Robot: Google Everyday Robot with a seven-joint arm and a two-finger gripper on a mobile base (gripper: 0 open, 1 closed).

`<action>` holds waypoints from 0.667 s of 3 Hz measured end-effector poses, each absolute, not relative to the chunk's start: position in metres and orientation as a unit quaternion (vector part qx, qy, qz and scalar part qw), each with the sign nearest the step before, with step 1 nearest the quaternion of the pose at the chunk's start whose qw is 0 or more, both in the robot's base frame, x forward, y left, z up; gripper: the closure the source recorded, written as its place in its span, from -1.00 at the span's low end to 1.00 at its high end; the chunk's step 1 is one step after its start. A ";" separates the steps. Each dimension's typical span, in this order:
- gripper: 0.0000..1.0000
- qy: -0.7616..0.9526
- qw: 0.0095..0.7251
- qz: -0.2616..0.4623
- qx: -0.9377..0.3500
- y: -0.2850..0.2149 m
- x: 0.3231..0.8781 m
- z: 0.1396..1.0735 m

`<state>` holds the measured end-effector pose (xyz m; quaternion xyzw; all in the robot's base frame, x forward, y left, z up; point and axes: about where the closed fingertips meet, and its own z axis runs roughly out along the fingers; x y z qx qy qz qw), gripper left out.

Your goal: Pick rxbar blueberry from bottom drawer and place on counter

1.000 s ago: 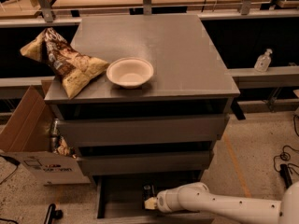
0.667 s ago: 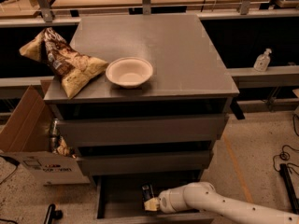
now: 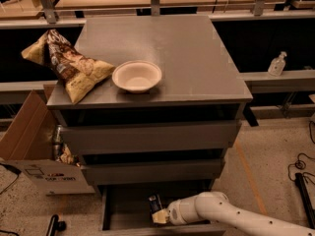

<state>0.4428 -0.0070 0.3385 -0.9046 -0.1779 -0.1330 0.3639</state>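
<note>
The broad matte grey slab counter point(image 3: 187, 53) tops the cabinet, and its right half is bare grey surface. Below the two plain drawer fronts, the shallow grey metal bottom drawer point(image 3: 125, 205) stands pulled out, showing its dark floor. The robot's white arm point(image 3: 231, 218) reaches in from the right, low across the drawer's front. On the counter's left lie a crinkled tan-and-brown chip bag point(image 3: 69, 65) and a white bowl point(image 3: 137, 75). The gripper point(image 3: 160, 215) sits inside the drawer near its front wall. The small dark-wrapped rxbar blueberry point(image 3: 155, 202) is at the gripper's tip, on the side toward the drawer's back. Its long axis seems to run front to back. Whether the gripper is clamped on the bar cannot be told.
</note>
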 end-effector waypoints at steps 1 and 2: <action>1.00 -0.202 0.377 -0.142 -0.893 -0.005 0.443 0.352; 1.00 -0.269 0.397 -0.186 -0.857 -0.011 0.428 0.431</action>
